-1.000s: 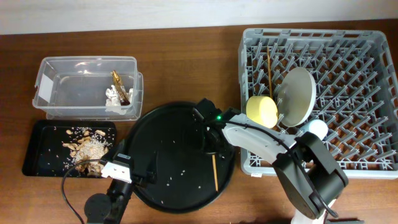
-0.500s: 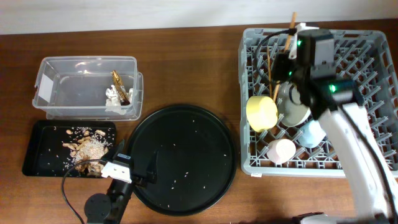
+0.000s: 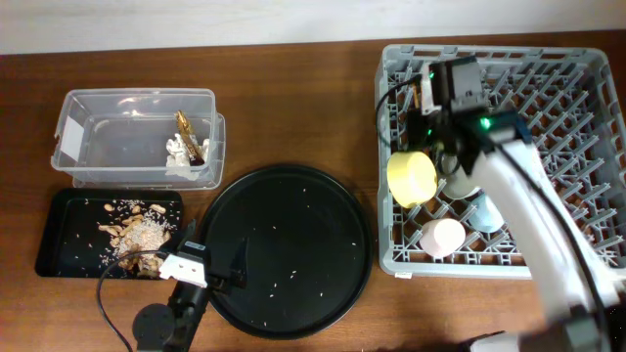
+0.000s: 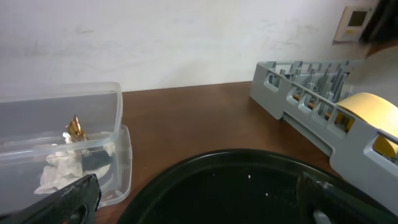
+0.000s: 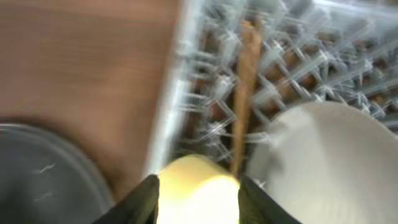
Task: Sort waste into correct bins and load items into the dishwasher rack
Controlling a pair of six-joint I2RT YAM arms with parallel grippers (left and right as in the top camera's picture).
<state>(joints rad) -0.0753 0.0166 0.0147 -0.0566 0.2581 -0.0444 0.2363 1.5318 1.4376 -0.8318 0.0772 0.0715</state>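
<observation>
Right wrist view, blurred: right claw point(image 5: 198, 190) partly open and empty above the rack point(image 5: 298, 50); chopstick point(image 5: 245, 87) lies just ahead, long axis pointing away.

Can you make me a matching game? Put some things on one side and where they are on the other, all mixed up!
Things:
1. yellow bowl
2. white tissue
3. food scraps
4. round black tray

Places:
A. in the small black tray
B. flat on the table
C. in the grey rack
D. in the clear tub

Pairs: 1-C, 2-D, 3-A, 4-B
</observation>
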